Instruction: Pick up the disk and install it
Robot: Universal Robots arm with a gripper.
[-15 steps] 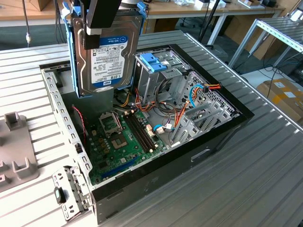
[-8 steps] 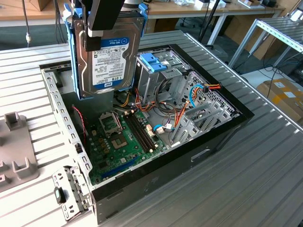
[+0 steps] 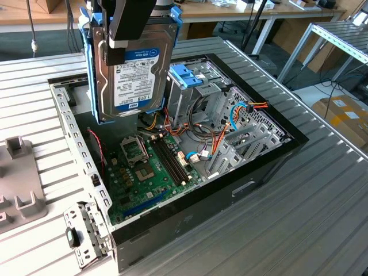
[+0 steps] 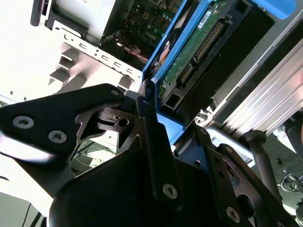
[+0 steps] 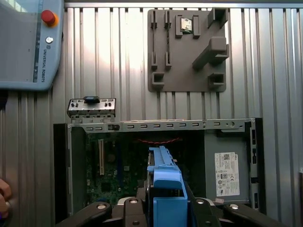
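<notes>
Ribbed metal table (image 3: pixel 299 230) holds an open computer case (image 3: pixel 230 190), workbenches (image 3: pixel 276 8) behind. Gripper (image 3: pixel 127 34) clamps the disk (image 3: pixel 135 75) upright, hanging above the case's motherboard (image 3: pixel 149 167).

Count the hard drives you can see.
1: the disk, upright, held by the gripper above the open computer case. Others may sit hidden in the drive cage.

robot lab (aluminium benches (image 3: pixel 299 218), teach pendant (image 5: pixel 28 47))
</notes>
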